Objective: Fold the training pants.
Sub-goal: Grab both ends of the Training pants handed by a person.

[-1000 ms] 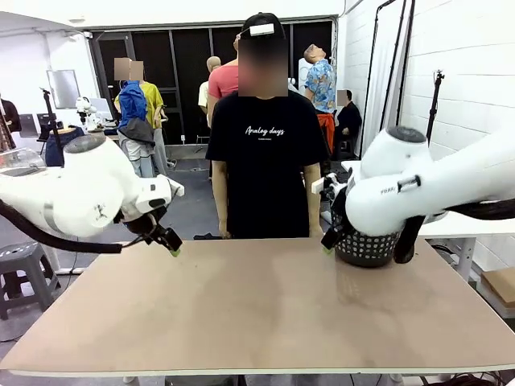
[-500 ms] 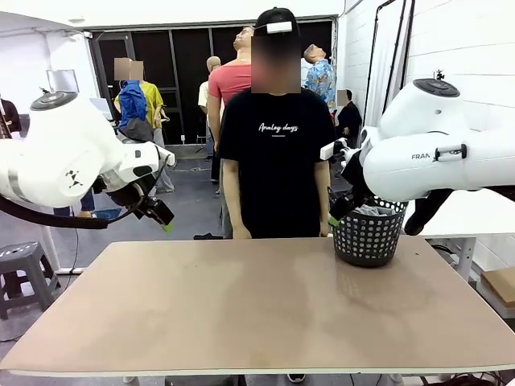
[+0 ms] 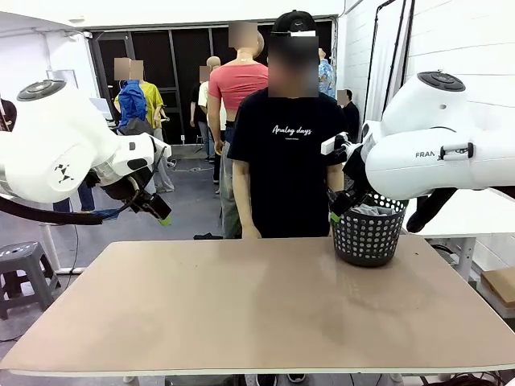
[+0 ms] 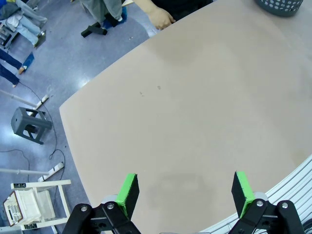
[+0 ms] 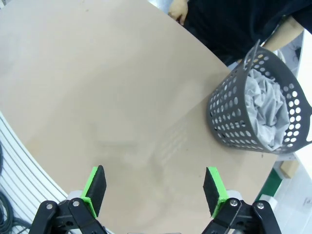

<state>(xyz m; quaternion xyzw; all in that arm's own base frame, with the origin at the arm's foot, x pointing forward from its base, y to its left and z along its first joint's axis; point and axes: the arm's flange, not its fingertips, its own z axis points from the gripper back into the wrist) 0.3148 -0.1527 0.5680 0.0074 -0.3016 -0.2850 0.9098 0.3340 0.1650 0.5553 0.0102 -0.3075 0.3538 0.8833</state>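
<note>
Your left pincer point(image 4: 185, 176) and right pincer point(image 5: 155, 173) hang spread and empty, the training pants point(image 5: 268, 102) sit bunched inside the basket point(image 5: 233, 132), so all the folding lies ahead.

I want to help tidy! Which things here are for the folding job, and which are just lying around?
For the job: grey training pants, bunched in the black basket; the table; left gripper and right gripper, both open.
Just lying about: grey stool on the floor; a cable beside it.
</note>
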